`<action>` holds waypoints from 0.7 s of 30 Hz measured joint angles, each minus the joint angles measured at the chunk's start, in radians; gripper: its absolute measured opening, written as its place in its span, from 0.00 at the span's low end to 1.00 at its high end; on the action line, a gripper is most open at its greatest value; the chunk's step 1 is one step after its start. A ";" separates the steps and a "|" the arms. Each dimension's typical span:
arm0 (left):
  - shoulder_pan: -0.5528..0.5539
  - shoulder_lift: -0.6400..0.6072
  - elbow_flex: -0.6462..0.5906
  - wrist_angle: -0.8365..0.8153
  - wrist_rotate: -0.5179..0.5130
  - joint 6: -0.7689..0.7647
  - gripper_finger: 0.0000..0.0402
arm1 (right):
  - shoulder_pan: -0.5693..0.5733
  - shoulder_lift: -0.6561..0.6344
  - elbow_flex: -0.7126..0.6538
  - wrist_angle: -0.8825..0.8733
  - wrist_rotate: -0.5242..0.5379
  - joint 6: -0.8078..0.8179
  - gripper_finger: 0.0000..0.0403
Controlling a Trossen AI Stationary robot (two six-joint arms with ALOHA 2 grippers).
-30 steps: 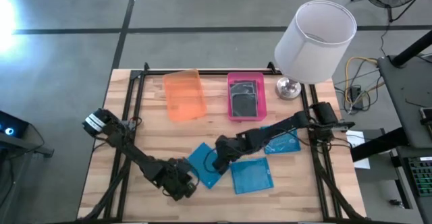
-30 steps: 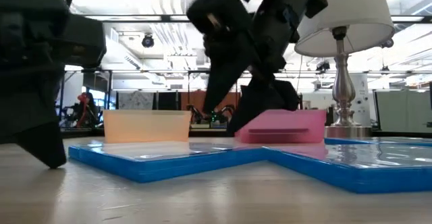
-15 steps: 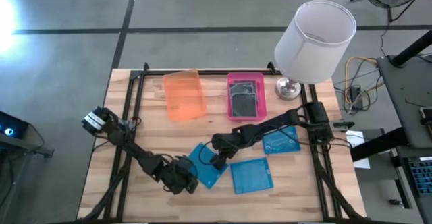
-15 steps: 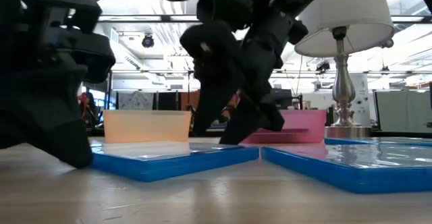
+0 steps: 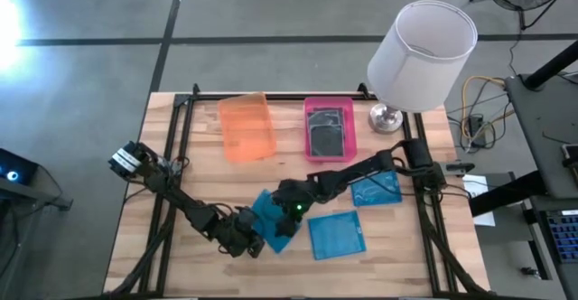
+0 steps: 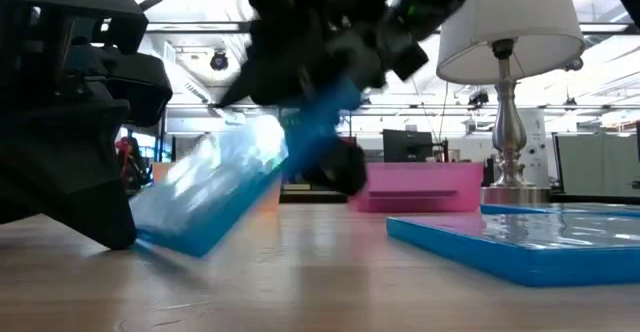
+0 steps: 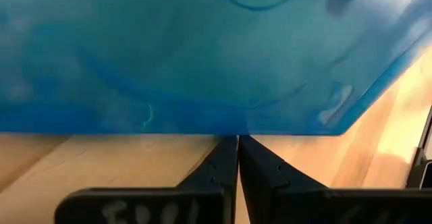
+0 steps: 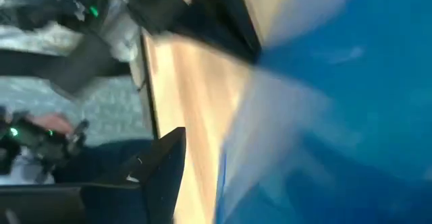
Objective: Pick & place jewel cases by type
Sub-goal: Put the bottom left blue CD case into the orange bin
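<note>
While one edge rests on the bench [image 5: 199,182] near its front edge, the blue jewel case [image 6: 235,187] tilts up steeply, translucent bright blue with a faint disc outline inside. The right gripper [image 5: 291,211] is at its raised edge; whether its fingers grip cannot be told. The left gripper [image 7: 237,158], fingers pressed together, sits against the lower edge. Two more blue cases [image 5: 336,237] lie flat toward the right edge, and dark cases [image 5: 327,130] fill the pink tray [image 5: 308,152] beside the orange tray [image 5: 247,126].

No legible text, labels, brands or nos. in any view. Left tool [image 7: 237,177] base shows raised marks, blurred, unreadable. Blue cases: no readable print.
</note>
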 joint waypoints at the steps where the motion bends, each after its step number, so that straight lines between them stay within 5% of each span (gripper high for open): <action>1: 0.000 0.000 0.000 -0.001 -0.002 0.001 0.00 | -0.002 -0.002 0.008 -0.008 0.010 -0.002 0.55; 7: -0.001 -0.001 0.000 -0.011 -0.027 0.016 0.00 | -0.007 0.002 0.013 -0.071 0.069 0.028 0.50; 13: -0.028 -0.008 -0.002 -0.028 -0.129 -0.042 0.00 | -0.009 0.001 0.007 -0.071 0.084 0.061 0.30; 18: -0.158 -0.108 0.025 -0.107 -0.442 -0.203 0.00 | 0.000 -0.037 0.007 -0.072 0.145 0.051 0.07; 21: -0.249 -0.191 0.055 -0.251 -0.648 -0.311 0.00 | -0.003 -0.082 0.007 -0.077 0.213 0.094 0.04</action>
